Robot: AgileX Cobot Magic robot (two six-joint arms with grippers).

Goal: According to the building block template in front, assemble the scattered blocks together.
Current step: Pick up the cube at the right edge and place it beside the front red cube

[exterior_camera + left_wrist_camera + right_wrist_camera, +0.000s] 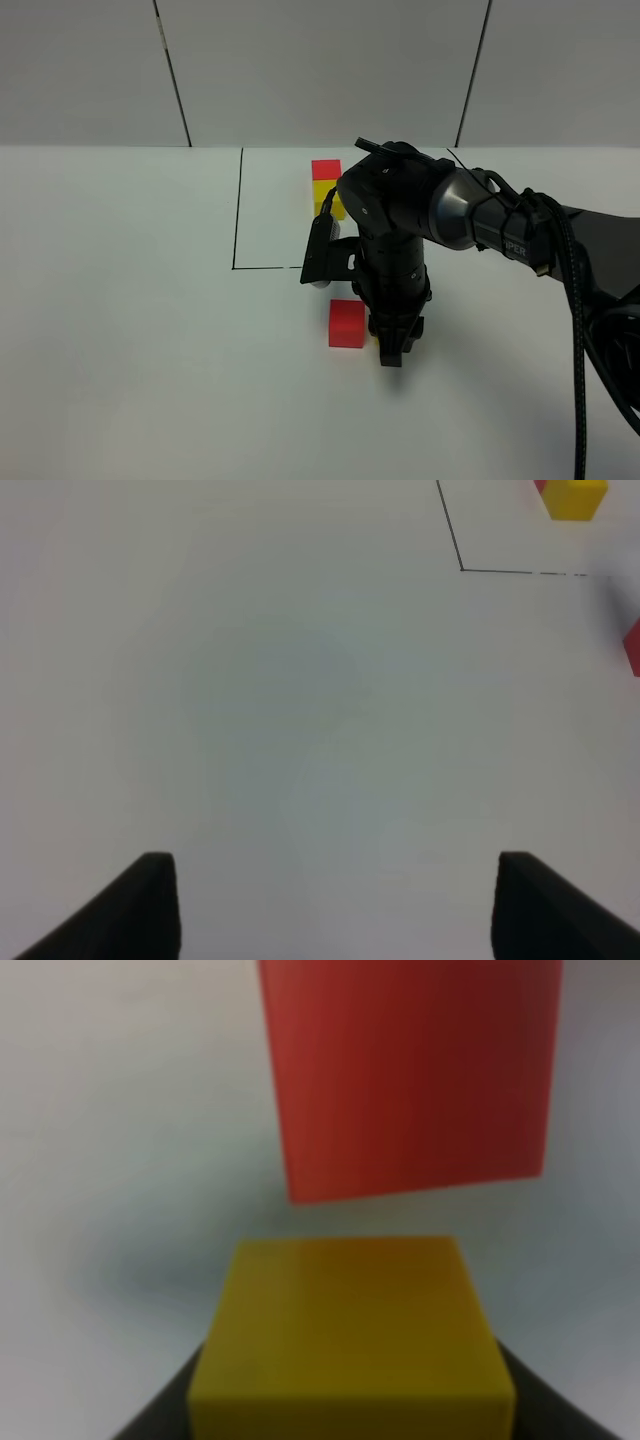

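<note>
Joining step: my right jaws clench the yellow cube (350,1330), lower centre, just short of the red cube (415,1075); left jaws hang released. Next I should press them flush like the template (325,182)

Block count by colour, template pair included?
Red cubes: 2, the template red cube and the loose red cube
Yellow cubes: 2, the template yellow cube and the loose yellow cube
Total: 4

The red cube (347,323) and yellow cube (352,1335) look smooth matt plastic (table (120,330) matt white too).
</note>
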